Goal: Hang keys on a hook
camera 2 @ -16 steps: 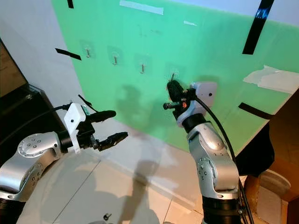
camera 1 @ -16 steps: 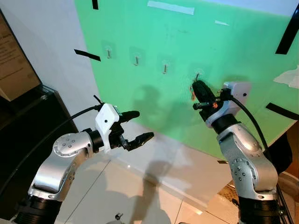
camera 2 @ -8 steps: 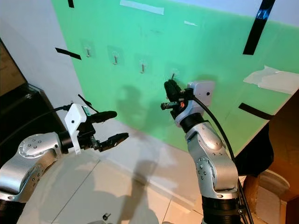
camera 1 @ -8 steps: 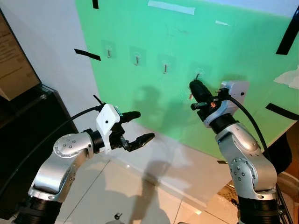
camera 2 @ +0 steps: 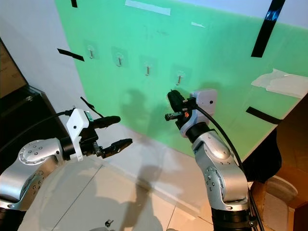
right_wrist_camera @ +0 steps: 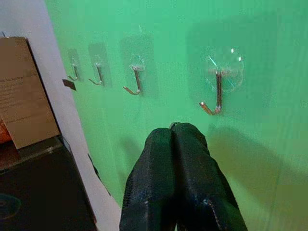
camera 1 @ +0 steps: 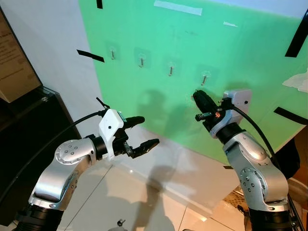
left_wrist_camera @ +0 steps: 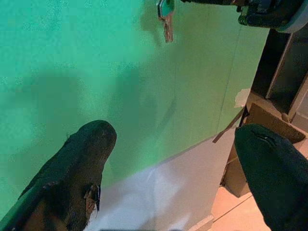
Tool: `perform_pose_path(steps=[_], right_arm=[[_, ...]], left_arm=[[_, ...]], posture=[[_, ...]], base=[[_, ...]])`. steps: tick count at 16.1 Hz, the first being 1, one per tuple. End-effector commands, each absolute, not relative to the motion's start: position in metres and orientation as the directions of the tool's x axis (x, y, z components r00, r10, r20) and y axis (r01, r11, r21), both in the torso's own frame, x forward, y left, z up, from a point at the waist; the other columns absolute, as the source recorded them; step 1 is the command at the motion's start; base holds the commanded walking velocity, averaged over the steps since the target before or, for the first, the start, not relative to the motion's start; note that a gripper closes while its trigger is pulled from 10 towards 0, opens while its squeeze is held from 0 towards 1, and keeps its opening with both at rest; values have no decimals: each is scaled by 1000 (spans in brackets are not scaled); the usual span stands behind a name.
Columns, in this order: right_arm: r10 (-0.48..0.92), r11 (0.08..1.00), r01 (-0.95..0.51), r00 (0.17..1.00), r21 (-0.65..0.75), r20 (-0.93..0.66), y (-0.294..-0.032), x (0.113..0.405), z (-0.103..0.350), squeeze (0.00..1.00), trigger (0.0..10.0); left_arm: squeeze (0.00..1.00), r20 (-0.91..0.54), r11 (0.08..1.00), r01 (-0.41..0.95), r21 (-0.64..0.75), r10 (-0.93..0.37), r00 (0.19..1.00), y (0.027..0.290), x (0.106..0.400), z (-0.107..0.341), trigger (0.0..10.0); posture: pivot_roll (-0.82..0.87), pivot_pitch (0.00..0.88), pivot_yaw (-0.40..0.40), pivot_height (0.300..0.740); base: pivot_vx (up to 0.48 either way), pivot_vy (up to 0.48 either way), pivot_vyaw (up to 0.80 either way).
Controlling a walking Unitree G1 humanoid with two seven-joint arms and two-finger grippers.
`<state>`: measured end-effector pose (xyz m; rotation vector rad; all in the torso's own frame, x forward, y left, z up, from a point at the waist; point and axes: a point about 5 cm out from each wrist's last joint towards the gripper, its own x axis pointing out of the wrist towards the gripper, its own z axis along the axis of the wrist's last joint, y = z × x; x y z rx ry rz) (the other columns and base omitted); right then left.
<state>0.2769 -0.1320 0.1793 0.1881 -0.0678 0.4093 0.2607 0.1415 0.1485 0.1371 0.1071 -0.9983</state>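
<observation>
Your right gripper [right_wrist_camera: 175, 139] is pinched closed on the small silver keys [left_wrist_camera: 166, 19], which dangle beneath it just below the rightmost clear-backed metal hook [right_wrist_camera: 215, 94] on the green wall panel [camera 1: 192, 53]. Your left gripper [camera 1: 143, 131] hangs spread apart, well left and nearer.

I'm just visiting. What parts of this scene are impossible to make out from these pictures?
- The keys: in the left wrist view the top edge cuts them off; in the right wrist view the shut fingers of the right gripper hide them, bar a sliver of ring.
- How many keys: cannot tell.
- The small dark object on the floor: too small to identify in the left eye view.
- The brown cardboard box's writing: too blurred to read.
</observation>
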Motion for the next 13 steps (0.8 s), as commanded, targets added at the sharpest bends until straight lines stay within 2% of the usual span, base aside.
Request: perform_pose_path(steps=[1,8,13], right_arm=[[401,890,-421,906,175,139,-132,276,189,0,10000],[332,903,-359,932,236,148,-133,283,194,0,10000],[232,922,-263,963,284,140,-142,289,195,0,10000]], left_arm=[[0,-149,520,851,72,-838,524,139,261,152,10000],[0,-151,516,853,73,-840,521,139,261,152,10000],[0,-152,513,855,74,-842,518,138,262,152,10000]], posture=[[1,0,-19,740],[1,0,-14,740],[-1,0,-12,740]], base=[[0,0,0],[0,0,0],[0,0,0]])
